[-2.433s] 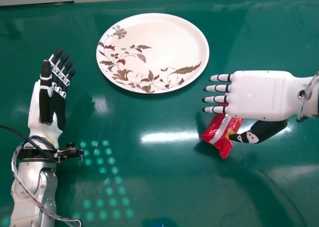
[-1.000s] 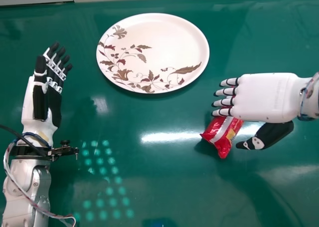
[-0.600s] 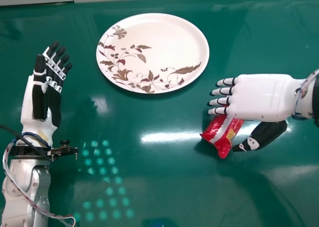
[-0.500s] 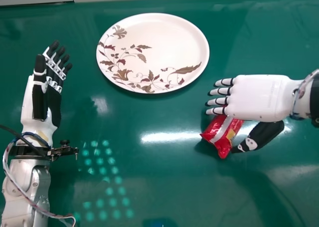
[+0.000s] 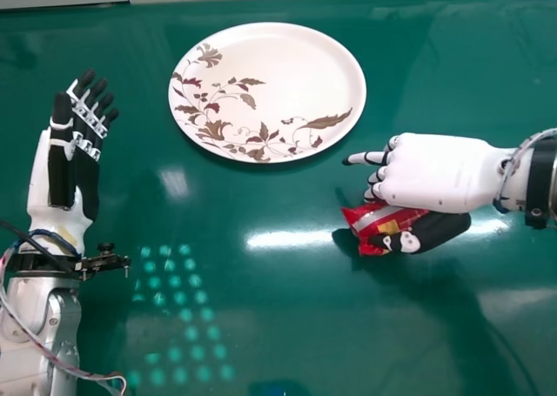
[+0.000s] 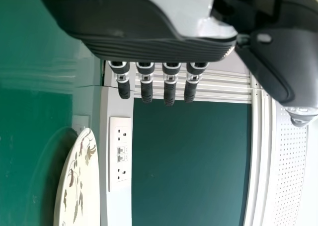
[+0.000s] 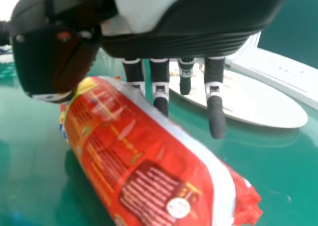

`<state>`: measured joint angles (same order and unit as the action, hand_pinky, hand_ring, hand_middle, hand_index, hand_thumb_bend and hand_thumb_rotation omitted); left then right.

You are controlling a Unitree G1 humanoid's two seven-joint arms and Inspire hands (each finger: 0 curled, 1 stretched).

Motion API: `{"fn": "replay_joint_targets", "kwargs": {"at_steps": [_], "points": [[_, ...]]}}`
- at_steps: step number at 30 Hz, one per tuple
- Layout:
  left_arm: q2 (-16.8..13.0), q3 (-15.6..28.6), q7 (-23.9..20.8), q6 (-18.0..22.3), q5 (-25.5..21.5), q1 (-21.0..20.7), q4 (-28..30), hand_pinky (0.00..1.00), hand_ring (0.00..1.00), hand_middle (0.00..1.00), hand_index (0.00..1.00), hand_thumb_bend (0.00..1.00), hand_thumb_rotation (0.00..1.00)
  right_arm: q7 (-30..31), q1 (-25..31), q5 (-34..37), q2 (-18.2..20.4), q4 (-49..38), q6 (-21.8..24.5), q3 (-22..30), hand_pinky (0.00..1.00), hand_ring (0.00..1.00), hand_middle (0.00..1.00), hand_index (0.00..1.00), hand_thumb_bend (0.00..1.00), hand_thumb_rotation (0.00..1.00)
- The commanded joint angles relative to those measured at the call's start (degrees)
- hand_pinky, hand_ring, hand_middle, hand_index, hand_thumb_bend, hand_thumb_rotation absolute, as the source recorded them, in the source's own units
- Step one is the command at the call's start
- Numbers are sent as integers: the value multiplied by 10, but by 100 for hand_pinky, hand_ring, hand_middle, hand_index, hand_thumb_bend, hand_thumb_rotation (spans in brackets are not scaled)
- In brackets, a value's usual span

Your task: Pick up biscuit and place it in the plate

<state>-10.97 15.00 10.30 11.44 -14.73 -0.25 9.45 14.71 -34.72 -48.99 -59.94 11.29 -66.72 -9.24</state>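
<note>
Right hand (image 5: 435, 171) is clenching biscuit packet (image 5: 374, 218); outstretched finger is perhaps inviting twisting, slipping. Left hand (image 5: 86, 183) is idling, released.

1 red biscuit packet (image 7: 139, 151) between thumb (image 7: 47, 62) and fingers (image 7: 215, 114), 1 white plate (image 7: 263, 104) beyond, green tabletop (image 7: 30, 136)

The left robot hand (image 5: 88, 183) has straight fingers; the right robot hand (image 5: 435, 174) partly curls its own.
</note>
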Motion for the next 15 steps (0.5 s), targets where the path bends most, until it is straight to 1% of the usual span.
{"fn": "replay_joint_targets", "kwargs": {"at_steps": [1,3,8,12,15], "points": [[-6,8,3,-2,-5,4,7,100,100,100,100,100,80,-18,13,-3,9,-2,6,3,20,38,43,52,52,0],[-8,9,2,-5,-5,3,9,100,100,100,100,100,80,-26,16,-6,10,-2,11,3,20,38,43,52,51,0],[-10,9,-2,-11,-4,-1,13,100,100,100,100,100,80,-70,18,-25,16,8,14,7,17,40,42,50,52,0],[-11,10,3,-11,-8,-4,11,100,100,100,100,100,80,-96,17,-30,18,18,20,7,13,42,43,49,52,0],[-13,9,-1,-13,2,-3,13,100,100,100,100,100,82,-114,21,-29,18,19,28,10,9,42,44,49,52,0]]}}
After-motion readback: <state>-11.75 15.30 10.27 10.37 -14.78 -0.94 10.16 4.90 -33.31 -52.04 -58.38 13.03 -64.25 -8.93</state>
